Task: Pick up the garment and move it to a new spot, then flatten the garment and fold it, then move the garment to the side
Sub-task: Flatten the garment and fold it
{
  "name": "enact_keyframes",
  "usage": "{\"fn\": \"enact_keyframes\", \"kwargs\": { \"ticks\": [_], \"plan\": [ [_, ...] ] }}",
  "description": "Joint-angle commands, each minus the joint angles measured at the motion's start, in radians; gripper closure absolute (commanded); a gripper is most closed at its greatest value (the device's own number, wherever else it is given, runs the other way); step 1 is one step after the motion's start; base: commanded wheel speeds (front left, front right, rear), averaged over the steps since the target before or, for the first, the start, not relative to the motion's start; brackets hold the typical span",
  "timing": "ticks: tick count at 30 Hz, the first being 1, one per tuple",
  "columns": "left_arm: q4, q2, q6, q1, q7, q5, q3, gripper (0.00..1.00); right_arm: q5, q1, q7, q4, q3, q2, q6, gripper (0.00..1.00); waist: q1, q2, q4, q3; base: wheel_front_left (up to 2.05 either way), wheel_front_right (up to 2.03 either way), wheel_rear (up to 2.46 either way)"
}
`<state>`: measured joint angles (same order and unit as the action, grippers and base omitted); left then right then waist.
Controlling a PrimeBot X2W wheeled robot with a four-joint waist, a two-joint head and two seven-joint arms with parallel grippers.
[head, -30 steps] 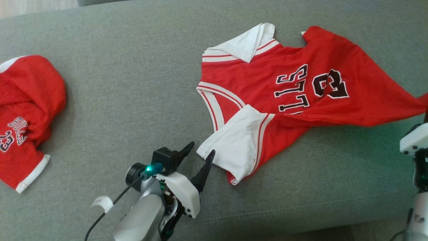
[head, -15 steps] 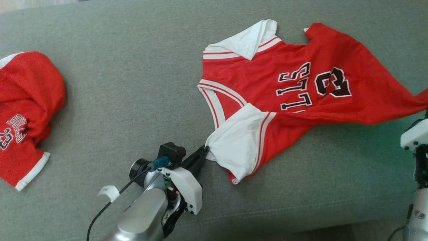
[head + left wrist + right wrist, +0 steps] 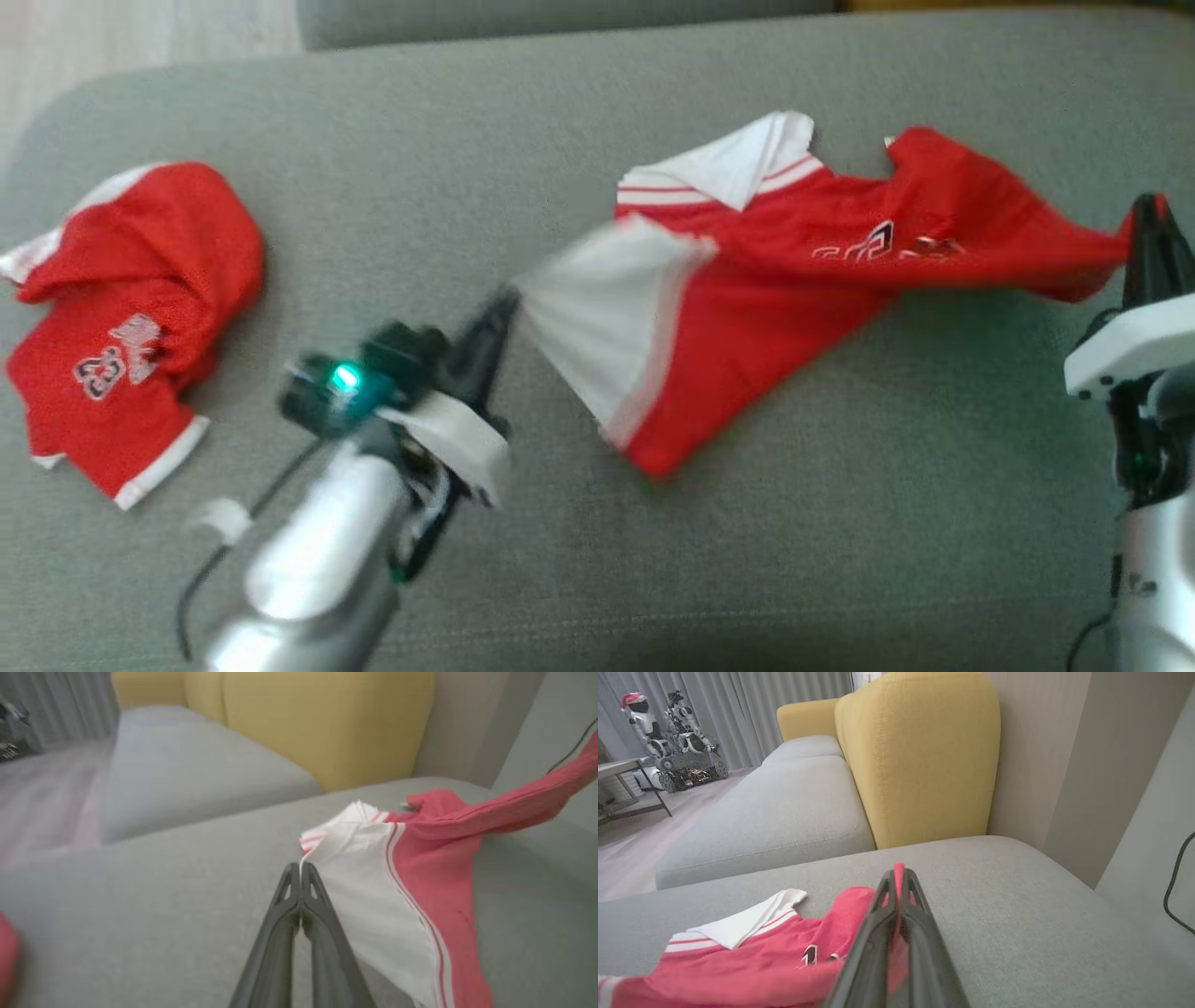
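Observation:
A red jersey with white sleeves, the garment (image 3: 784, 308), hangs partly lifted between both grippers over the grey sofa seat (image 3: 523, 121). My left gripper (image 3: 509, 303) is shut on the edge of its white sleeve (image 3: 373, 882), which it holds lifted off the seat. At the far right my right gripper (image 3: 1146, 210) is shut on the red hem; in the right wrist view red cloth (image 3: 899, 872) shows between its closed fingers. The garment's far white sleeve (image 3: 738, 168) still rests on the cushion.
A second red jersey (image 3: 131, 308) lies crumpled at the left end of the seat. A yellow backrest (image 3: 920, 756) stands behind the sofa, a wall is to its right, and another robot (image 3: 668, 728) stands far off by curtains.
My left gripper closed on the white sleeve corner and lifted it up and back. The garment now hangs partly lifted between both grippers. The head camera has shifted.

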<state>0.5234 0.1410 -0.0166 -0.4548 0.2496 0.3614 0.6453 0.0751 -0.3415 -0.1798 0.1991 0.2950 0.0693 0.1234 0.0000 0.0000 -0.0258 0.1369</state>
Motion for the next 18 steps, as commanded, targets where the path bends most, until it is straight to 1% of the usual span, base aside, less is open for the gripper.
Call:
{"fn": "enact_keyframes", "kwargs": {
  "ticks": [1,5,9,14,18],
  "plan": [
    [-0.081,0.040,0.016,-0.033,0.012,-0.021,-0.061,1.00,0.019,-0.066,0.000,-0.033,-0.039,0.028,0.007,1.00,0.0000,0.0000,0.024,-0.041,0.00,0.00,0.00],
    [-0.248,0.100,0.048,-0.031,0.012,-0.075,-0.132,1.00,0.061,-0.130,-0.005,-0.015,-0.091,0.056,0.007,1.00,0.0000,0.0000,0.036,-0.072,0.00,0.00,0.00],
    [-0.386,0.139,0.068,-0.042,0.012,-0.117,-0.194,1.00,0.087,-0.198,0.002,0.008,-0.140,0.087,0.007,1.00,0.0000,0.0000,0.043,-0.099,0.00,0.00,0.00],
    [-0.493,0.180,0.066,-0.060,0.012,-0.159,-0.234,1.00,0.109,-0.267,0.011,0.046,-0.197,0.119,0.007,1.00,0.0000,0.0000,0.045,-0.136,0.00,0.00,0.00],
    [-0.548,0.206,0.064,-0.078,0.012,-0.186,-0.245,1.00,0.099,-0.298,0.012,0.037,-0.231,0.153,0.007,1.00,0.0000,0.0000,0.053,-0.160,0.00,0.00,0.00]
  ]
}}
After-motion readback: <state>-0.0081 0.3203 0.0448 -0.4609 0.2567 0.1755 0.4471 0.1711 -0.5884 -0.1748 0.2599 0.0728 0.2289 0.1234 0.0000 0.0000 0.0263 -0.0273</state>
